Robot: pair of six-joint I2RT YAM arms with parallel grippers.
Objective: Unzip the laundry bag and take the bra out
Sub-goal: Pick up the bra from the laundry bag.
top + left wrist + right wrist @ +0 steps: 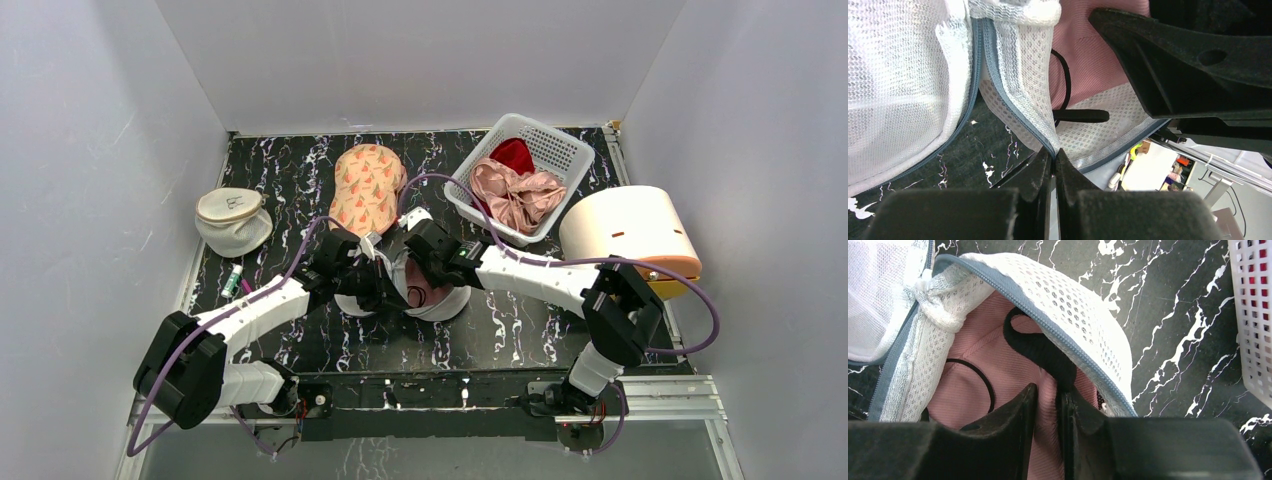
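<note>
The laundry bag (447, 305), white mesh with a grey-blue zip, lies unzipped at the table's middle; it also shows in the left wrist view (898, 90) and the right wrist view (1083, 315). Inside it lies the bra (978, 355), which here looks like pink ribbed fabric with thin black straps (1088, 55). My left gripper (1054, 152) is shut on the bag's zip rim and holds the flap up. My right gripper (1047, 395) reaches into the opening and is closing on a fold of the bra's pink fabric beside a black strap. In the top view both grippers (385, 280) (420, 275) meet over the bag.
A white basket (570, 150) at the back right holds a shiny pink garment (515, 195) and a red cloth (513, 155). A cream-topped mesh pouch (232, 218) sits at the left, a peach patterned pouch (366, 185) behind, a cream drum (630, 235) at the right, and a green pen (232, 280) near the left edge.
</note>
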